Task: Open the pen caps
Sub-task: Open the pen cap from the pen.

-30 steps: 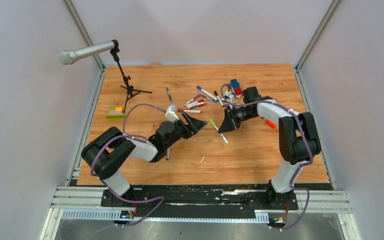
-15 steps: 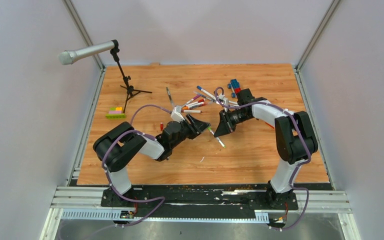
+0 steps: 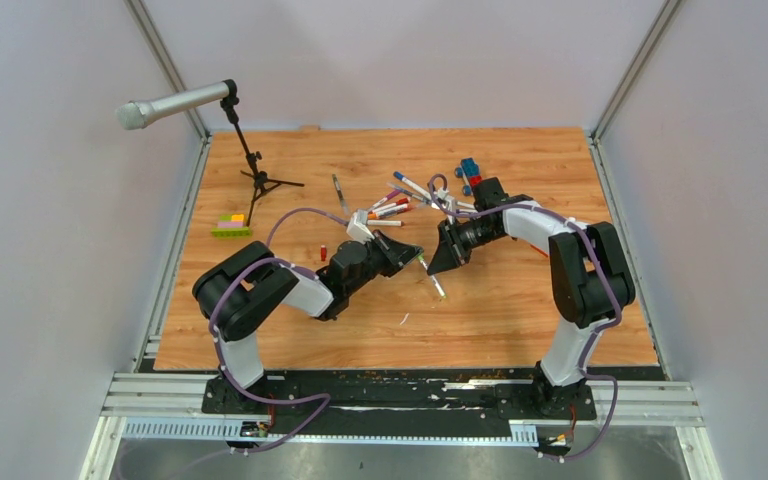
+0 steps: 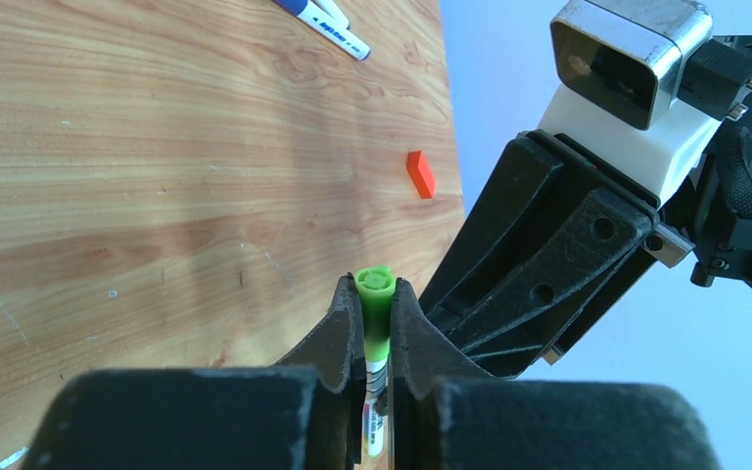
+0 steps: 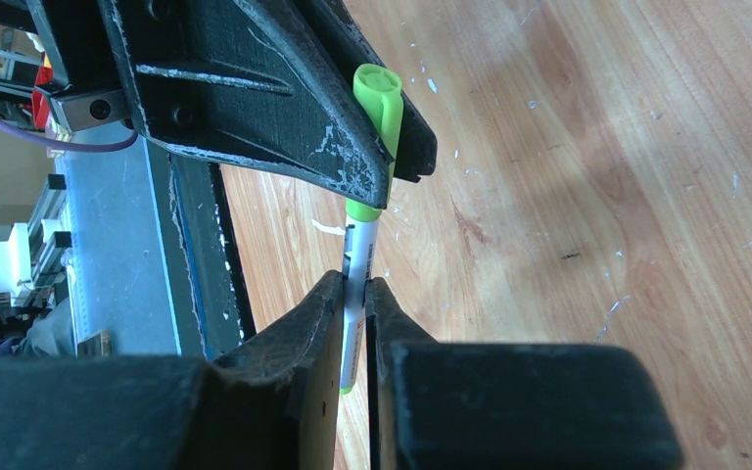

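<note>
A pen with a white barrel [image 5: 357,284] and a green pen cap [image 4: 374,294] hangs above the middle of the table [image 3: 520,310]. My left gripper [image 4: 374,286] is shut on the green cap, whose end pokes out past the fingertips. Facing it, my right gripper [image 5: 354,294] is shut on the white barrel. In the top view the two grippers, left [image 3: 412,256] and right [image 3: 442,256], meet tip to tip, with the pen [image 3: 432,280] slanting down between them. More pens [image 3: 390,207] lie in a heap behind. A small red cap [image 3: 323,252] lies to the left.
A microphone on a tripod [image 3: 252,165] stands at the back left beside a green-yellow brick bar [image 3: 230,229]. A blue-and-red toy car [image 3: 472,172] sits behind the right arm. An orange block [image 4: 420,173] lies by the right arm, and a lone grey pen [image 3: 338,190] lies left of the heap.
My right gripper has brought the pen leftward to the left gripper. The left gripper, open before, has closed on the green cap.
</note>
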Motion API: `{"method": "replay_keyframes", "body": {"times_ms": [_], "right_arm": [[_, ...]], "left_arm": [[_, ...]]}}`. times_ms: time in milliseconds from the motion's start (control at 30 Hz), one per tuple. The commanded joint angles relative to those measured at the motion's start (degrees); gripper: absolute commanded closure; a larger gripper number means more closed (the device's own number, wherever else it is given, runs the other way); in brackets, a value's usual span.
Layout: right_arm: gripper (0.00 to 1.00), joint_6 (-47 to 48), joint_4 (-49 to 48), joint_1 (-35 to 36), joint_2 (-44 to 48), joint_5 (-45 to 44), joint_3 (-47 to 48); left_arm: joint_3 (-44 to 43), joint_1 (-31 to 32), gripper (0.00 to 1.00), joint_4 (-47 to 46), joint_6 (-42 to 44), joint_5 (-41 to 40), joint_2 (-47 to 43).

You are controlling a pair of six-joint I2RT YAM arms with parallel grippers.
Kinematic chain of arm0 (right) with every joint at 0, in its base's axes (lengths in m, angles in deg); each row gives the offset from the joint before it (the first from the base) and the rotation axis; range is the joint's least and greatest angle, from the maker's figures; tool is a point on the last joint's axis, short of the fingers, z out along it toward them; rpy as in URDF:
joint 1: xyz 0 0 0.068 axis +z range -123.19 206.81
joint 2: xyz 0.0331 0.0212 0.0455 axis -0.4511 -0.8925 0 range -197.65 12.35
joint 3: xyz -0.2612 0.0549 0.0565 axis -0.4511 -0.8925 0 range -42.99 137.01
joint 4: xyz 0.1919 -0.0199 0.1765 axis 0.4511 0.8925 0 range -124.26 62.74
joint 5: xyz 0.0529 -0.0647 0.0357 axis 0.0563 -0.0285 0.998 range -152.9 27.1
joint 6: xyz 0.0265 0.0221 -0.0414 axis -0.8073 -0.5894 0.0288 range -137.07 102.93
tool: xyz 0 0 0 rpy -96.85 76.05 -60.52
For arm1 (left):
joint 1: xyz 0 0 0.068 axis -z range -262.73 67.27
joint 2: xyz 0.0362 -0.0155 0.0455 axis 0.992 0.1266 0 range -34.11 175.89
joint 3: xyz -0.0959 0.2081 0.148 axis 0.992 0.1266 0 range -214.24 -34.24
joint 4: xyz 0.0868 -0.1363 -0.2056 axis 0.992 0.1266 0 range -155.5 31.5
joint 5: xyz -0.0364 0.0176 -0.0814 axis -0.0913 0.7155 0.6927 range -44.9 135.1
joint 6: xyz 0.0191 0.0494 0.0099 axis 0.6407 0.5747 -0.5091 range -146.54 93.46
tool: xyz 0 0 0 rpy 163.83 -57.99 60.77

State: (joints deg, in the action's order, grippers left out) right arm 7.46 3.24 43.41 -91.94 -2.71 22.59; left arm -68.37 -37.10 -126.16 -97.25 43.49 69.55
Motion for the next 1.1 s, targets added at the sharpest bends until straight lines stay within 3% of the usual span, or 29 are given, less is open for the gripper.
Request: {"method": "replay_keyframes", "body": {"times_ms": [0,100,267,400,567,600,667,700,933,1067], "right_arm": [[1.00,1.1,-0.2,0.4,-0.3,2.7,1.5],[0.95,0.5,-0.5,0.3,-0.3,2.4,1.4],[0.63,-0.2,-1.3,0.5,-0.4,2.3,0.9],[0.59,-0.5,-1.5,1.1,-0.4,2.1,0.8],[0.64,-1.2,-2.1,2.1,-0.7,1.6,0.8],[0.71,-1.3,-2.1,2.3,-0.8,1.5,0.9],[0.94,-1.4,-1.9,2.5,-1.2,1.6,1.2],[1.00,-1.3,-1.5,2.6,-1.3,1.5,1.4],[1.00,-1.4,-1.3,3.1,-1.5,1.2,0.7],[1.00,-2.1,-1.5,4.9,-1.7,0.8,0.7]], "left_arm": [[-0.9,0.2,1.00,-1.7,1.2,-1.1,0.8],[-0.3,0.2,1.00,-2.1,1.7,-1.6,0.3],[0.4,0.2,1.00,-2.8,1.8,-2.2,-0.4],[0.3,0.3,1.00,-3.6,1.6,-2.0,-0.2],[0.3,0.3,1.00,-4.7,1.3,-2.0,-0.2],[0.3,0.4,1.00,-5.1,1.4,-2.0,-0.1],[0.6,0.3,1.00,-6.5,1.4,-2.2,-0.1],[0.9,0.3,1.00,-7.4,1.6,-2.8,-0.3],[2.1,-8.6,1.00,-5.6,1.8,-3.9,-5.8],[1.9,-13.6,1.00,2.8,4.3,-7.7,-14.5]]}}
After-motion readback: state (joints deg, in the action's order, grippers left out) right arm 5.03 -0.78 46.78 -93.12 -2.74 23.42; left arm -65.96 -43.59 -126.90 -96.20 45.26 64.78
